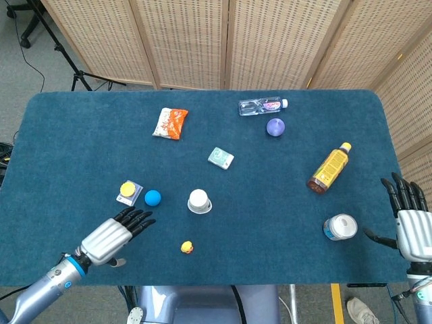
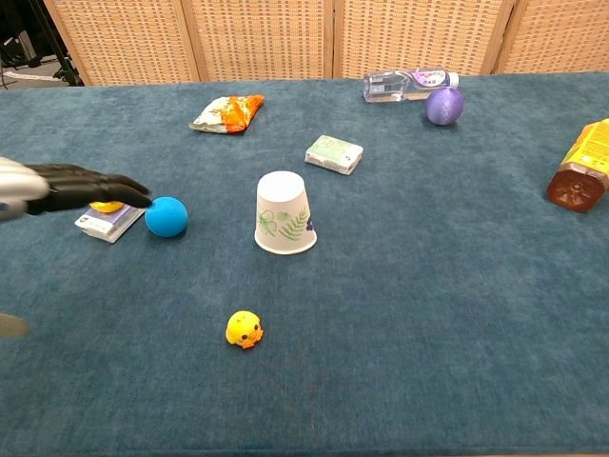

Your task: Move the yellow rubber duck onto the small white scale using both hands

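Observation:
The yellow rubber duck [image 1: 187, 248] [image 2: 245, 329] sits alone near the table's front edge. The small white scale [image 1: 127, 194] [image 2: 110, 221] lies to the left with a yellow cap on top, next to a blue ball [image 1: 153, 198] [image 2: 166, 216]. My left hand [image 1: 115, 234] [image 2: 67, 188] hovers open, fingers stretched out, left of the duck and in front of the scale, holding nothing. My right hand [image 1: 408, 216] is open at the table's right front edge, far from the duck; the chest view does not show it.
An upturned paper cup [image 1: 199, 201] [image 2: 284, 213] stands right of the blue ball. Further back lie a green box [image 1: 221, 158], an orange snack bag [image 1: 170, 123], a water bottle [image 1: 261, 106] and a purple ball [image 1: 275, 127]. A brown bottle [image 1: 329, 168] and a tin [image 1: 340, 227] lie right.

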Robot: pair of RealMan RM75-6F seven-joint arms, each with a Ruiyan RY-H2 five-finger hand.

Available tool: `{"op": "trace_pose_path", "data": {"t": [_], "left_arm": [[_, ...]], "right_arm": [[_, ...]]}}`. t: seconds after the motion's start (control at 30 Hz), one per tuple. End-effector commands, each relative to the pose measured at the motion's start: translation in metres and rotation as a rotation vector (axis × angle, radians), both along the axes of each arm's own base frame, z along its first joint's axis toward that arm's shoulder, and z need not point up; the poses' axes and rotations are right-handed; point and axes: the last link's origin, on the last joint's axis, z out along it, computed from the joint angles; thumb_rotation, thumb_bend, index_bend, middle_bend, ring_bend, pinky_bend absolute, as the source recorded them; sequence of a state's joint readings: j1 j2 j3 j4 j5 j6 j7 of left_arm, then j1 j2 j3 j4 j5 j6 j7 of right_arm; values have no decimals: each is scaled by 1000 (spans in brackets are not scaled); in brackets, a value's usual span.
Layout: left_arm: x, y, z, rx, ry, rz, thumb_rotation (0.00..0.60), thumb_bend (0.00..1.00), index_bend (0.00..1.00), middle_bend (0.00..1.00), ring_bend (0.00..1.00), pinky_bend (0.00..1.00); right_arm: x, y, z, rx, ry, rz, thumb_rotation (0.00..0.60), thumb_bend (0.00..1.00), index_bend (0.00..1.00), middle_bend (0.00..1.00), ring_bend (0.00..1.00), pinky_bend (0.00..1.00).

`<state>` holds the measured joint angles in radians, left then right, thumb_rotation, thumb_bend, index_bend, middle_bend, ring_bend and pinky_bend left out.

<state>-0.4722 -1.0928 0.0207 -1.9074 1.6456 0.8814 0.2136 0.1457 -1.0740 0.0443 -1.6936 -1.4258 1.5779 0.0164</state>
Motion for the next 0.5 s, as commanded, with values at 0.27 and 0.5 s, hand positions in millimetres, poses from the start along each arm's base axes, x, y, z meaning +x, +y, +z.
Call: {"op": "trace_pose_path", "data": {"t": [0.27, 0.5], "left_arm": [[38, 2, -58, -111, 29, -37, 600, 25, 47, 0, 0, 0], [50, 6, -83, -122, 32, -22, 600, 118, 144, 0, 0, 0]], "right_arm": [[-4, 15, -9, -5, -50, -24, 600, 0, 40, 0, 0, 0], [-14, 12, -11, 4, -61, -46, 600, 0, 40, 0, 0, 0]]}}
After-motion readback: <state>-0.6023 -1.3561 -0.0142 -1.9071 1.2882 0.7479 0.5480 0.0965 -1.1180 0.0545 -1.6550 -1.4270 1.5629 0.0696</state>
